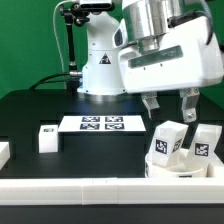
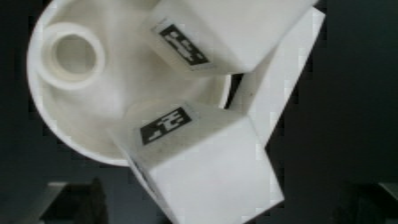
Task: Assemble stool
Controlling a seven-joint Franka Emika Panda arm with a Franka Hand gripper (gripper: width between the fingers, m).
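The round white seat (image 1: 185, 172) lies at the exterior view's right, near the front rail. Two white block legs stand on it, one (image 1: 167, 141) tilted a little, the other (image 1: 205, 143) beside it. My gripper (image 1: 169, 104) hangs just above these legs with its fingers apart and nothing between them. In the wrist view the seat (image 2: 80, 95) shows a round socket hole, and the two tagged legs (image 2: 199, 45) (image 2: 199, 150) rise toward the camera. The nearer leg is below my dark fingers (image 2: 80, 200). The third leg (image 1: 45, 138) stands alone at the exterior view's left.
The marker board (image 1: 100, 123) lies in the middle in front of the robot base (image 1: 100, 70). A long white rail (image 1: 90, 190) runs along the front edge, and a short white piece (image 1: 4, 152) sits at the far left.
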